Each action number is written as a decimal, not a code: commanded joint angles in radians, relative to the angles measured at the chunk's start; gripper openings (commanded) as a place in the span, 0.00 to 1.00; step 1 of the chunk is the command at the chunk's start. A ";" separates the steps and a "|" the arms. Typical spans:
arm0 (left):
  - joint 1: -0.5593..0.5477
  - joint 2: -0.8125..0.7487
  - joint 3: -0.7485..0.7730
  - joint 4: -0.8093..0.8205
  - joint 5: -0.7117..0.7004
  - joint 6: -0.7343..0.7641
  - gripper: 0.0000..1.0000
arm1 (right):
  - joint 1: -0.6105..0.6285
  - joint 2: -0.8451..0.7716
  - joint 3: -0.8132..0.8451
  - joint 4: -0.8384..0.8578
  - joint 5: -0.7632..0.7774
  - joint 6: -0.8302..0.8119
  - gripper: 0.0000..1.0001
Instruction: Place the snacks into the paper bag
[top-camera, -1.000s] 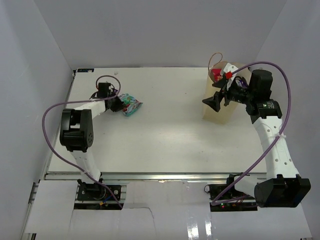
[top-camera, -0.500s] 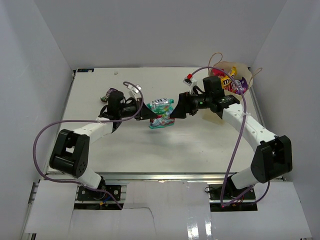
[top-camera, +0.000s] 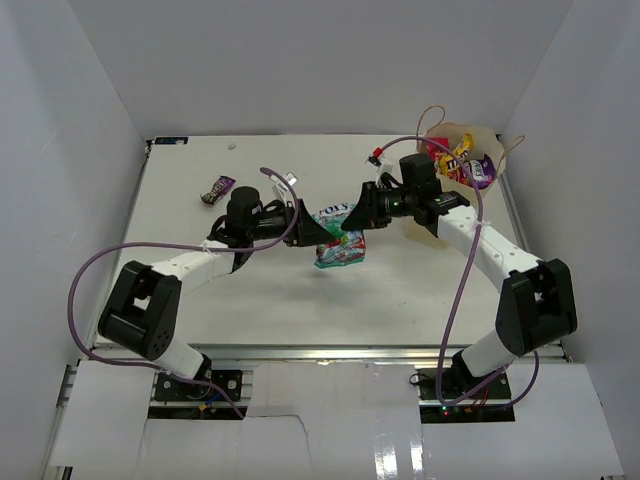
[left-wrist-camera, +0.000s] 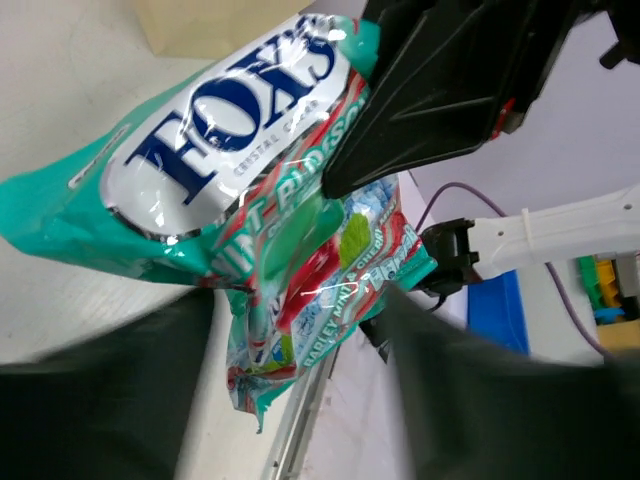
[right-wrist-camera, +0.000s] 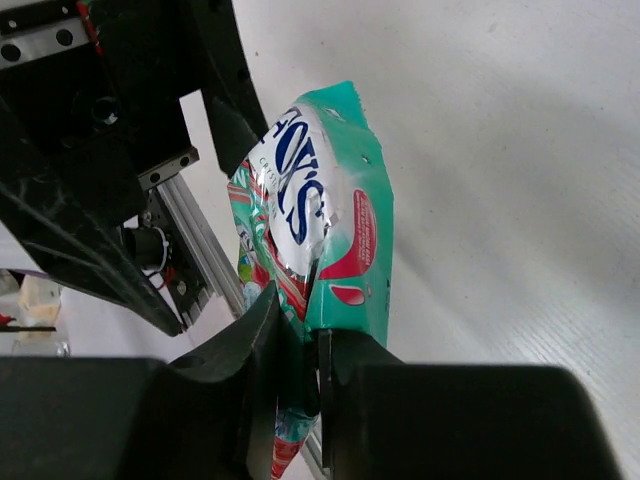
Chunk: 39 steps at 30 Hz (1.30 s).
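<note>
A teal Fox's snack packet (top-camera: 340, 248) hangs above the middle of the table between my two grippers. My right gripper (top-camera: 352, 216) is shut on its edge, and the right wrist view shows the foil (right-wrist-camera: 335, 200) pinched between the jaws (right-wrist-camera: 312, 335). My left gripper (top-camera: 312, 228) stands open beside it, its fingers spread to either side of the packet (left-wrist-camera: 250, 170) in the left wrist view (left-wrist-camera: 300, 320). The tan paper bag (top-camera: 418, 228) stands at the back right, with several snacks (top-camera: 465, 165) showing in its mouth. A dark purple packet (top-camera: 216, 189) lies at the back left.
White walls close in the table on three sides. The aluminium rail (top-camera: 300, 352) runs along the near edge. Purple cables (top-camera: 90, 270) loop beside both arms. The right arm (top-camera: 490, 255) reaches across in front of the bag.
The left gripper has let go of the teal packet and opened. The right gripper has shut on it. The left gripper and the packet have shifted to the right, and the right gripper to the left.
</note>
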 joint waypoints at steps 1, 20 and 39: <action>-0.005 -0.087 -0.008 0.058 -0.011 0.012 0.98 | -0.001 -0.062 0.047 0.031 -0.089 -0.098 0.08; 0.261 0.180 0.552 -0.822 -1.324 0.300 0.98 | -0.257 -0.336 0.253 0.147 0.894 -0.537 0.08; 0.313 0.585 0.853 -0.759 -1.264 0.681 0.98 | -0.323 -0.116 0.263 -0.058 0.703 -0.824 0.33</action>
